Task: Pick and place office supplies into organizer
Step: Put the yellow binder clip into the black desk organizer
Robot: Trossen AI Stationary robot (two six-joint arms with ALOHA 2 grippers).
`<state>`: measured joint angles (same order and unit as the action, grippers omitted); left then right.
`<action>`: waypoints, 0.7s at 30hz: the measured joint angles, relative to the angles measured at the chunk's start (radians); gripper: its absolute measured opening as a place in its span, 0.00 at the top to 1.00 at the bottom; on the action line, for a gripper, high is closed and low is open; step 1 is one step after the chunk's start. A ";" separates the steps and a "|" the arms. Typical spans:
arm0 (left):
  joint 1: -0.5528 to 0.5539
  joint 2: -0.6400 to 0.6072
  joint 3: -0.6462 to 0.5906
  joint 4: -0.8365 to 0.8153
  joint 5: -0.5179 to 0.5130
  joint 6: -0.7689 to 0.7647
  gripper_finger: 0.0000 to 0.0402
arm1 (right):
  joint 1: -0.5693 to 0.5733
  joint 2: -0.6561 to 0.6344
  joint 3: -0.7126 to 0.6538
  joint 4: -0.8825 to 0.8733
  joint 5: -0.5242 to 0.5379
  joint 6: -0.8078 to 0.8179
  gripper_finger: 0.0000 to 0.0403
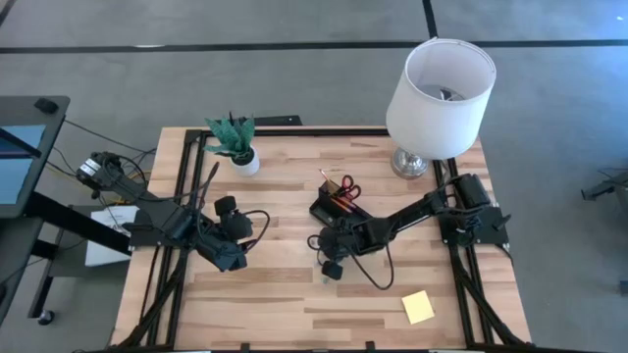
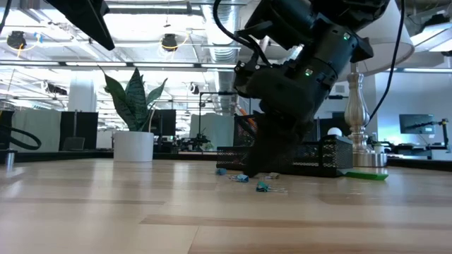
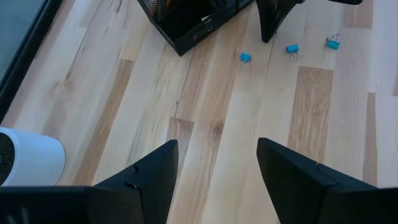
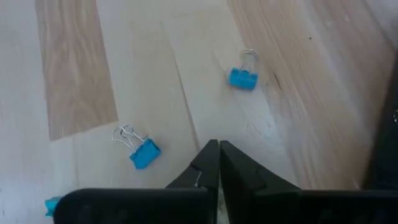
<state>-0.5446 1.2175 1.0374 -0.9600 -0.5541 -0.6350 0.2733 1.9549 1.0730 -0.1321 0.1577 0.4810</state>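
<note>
Pale wooden planks make up the table top (image 1: pixel 285 294), framed by black rails. The right gripper (image 4: pixel 219 163) is down at the table just in front of the small black mesh organizer tray (image 1: pixel 332 208), its two dark fingers pressed together with nothing visible between their tips. Around it lie small blue binder clips: one (image 4: pixel 144 153) just beside the fingertips on one side, another (image 4: pixel 243 78) a little farther ahead, both apart from the fingers, and a third shows only as a blue edge at the right wrist view's border. The red-handled scissors (image 1: pixel 347 187) and thin orange pencils (image 1: pixel 329 182) stand in the organizer. A square yellow sticky-note pad (image 1: pixel 417 307) lies flat near the table's front right, well apart from the tray. The left gripper (image 3: pixel 216 169) hovers over bare wood at the table's left, fingers about half open and empty. A potted green plant (image 1: pixel 235 144) and a white-shaded lamp (image 1: pixel 439 86) stand along the far edge.
</note>
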 joint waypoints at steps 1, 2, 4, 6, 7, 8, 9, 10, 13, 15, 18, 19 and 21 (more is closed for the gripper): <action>0.000 0.000 0.000 0.000 0.000 0.000 0.46 | 0.000 0.000 0.001 0.001 0.000 0.005 0.98; 0.000 0.000 0.000 0.000 0.003 0.000 0.46 | 0.000 0.001 0.001 0.003 0.000 0.016 0.99; 0.000 0.000 0.000 0.000 0.008 0.000 0.46 | 0.000 0.000 0.002 0.000 -0.003 0.012 0.99; 0.000 0.000 0.000 0.000 0.008 0.000 0.46 | 0.003 -0.005 0.003 -0.016 -0.008 -0.025 0.97; 0.000 0.000 0.000 0.000 0.008 0.000 0.46 | 0.006 -0.007 0.003 -0.025 -0.008 -0.048 0.95; 0.000 0.000 0.000 0.000 0.008 0.000 0.46 | 0.009 -0.008 0.003 -0.027 -0.007 -0.069 0.93; 0.000 0.000 0.000 0.001 0.008 0.000 0.46 | 0.011 -0.008 0.004 -0.029 -0.007 -0.088 0.90; 0.000 0.000 0.000 0.000 0.008 0.000 0.46 | 0.013 -0.008 0.008 -0.037 -0.007 -0.102 0.88; 0.000 0.000 0.000 0.001 0.008 0.000 0.46 | 0.015 -0.008 0.038 -0.103 -0.004 -0.149 0.79; 0.000 0.000 0.000 0.001 0.009 -0.004 0.46 | 0.015 -0.008 0.064 -0.154 0.025 -0.176 0.73; 0.000 0.000 0.000 0.001 0.011 -0.006 0.46 | 0.015 -0.008 0.113 -0.266 0.069 -0.200 0.65; 0.000 0.000 0.000 0.001 0.015 -0.006 0.46 | 0.014 -0.008 0.129 -0.304 0.069 -0.200 0.63; 0.000 0.000 0.000 0.001 0.017 -0.007 0.46 | 0.014 -0.010 0.150 -0.366 0.049 -0.202 0.59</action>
<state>-0.5446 1.2175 1.0374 -0.9592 -0.5369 -0.6422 0.2871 1.9454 1.2226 -0.4981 0.2066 0.2794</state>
